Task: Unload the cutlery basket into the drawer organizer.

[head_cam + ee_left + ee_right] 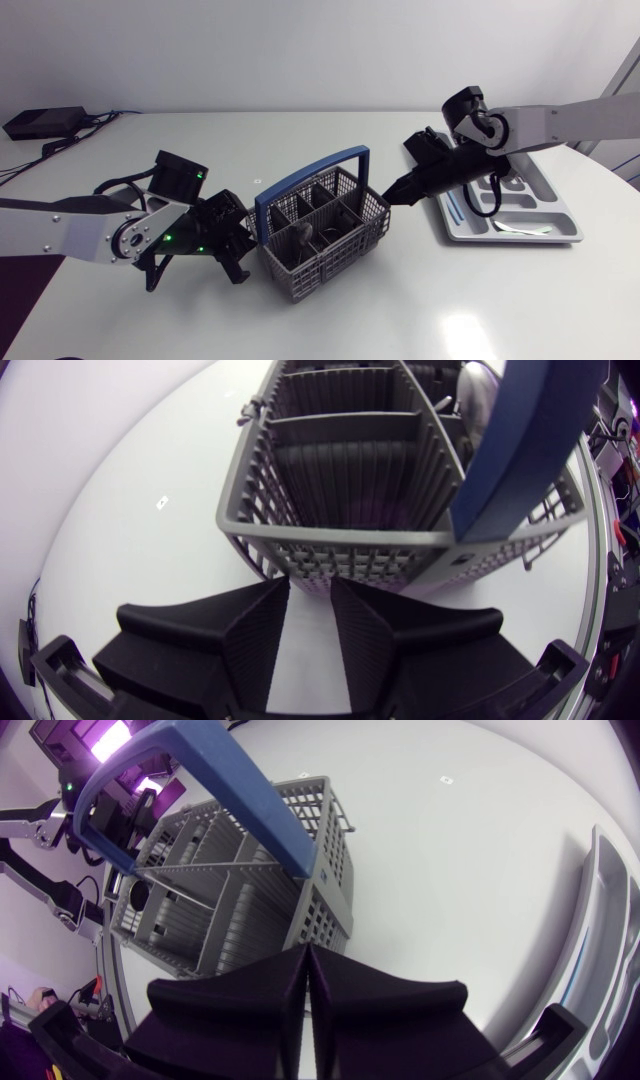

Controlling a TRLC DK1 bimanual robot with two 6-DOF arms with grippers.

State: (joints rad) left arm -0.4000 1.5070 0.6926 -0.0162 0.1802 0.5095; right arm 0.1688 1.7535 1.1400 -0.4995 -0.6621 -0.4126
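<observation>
The grey cutlery basket (322, 235) with a blue handle (310, 180) stands mid-table. A spoon (300, 238) lies in one of its compartments, and its bowl (480, 390) also shows in the left wrist view. My left gripper (233, 243) sits low at the basket's left side. Its fingers are a narrow gap apart with only bare table between them, and the basket wall (340, 540) is just ahead of the left gripper (310, 585). My right gripper (396, 190) hovers at the basket's right corner. In its own wrist view the right gripper (307, 952) is shut on nothing, with the basket (240, 880) ahead.
The grey drawer organizer (560, 222) lies at the right, under my right arm, with a blue-handled piece (455, 212) and some cutlery (520, 228) in it. Its rim (598, 920) runs beside the right gripper. A small mark (262, 177) is on the table behind the basket.
</observation>
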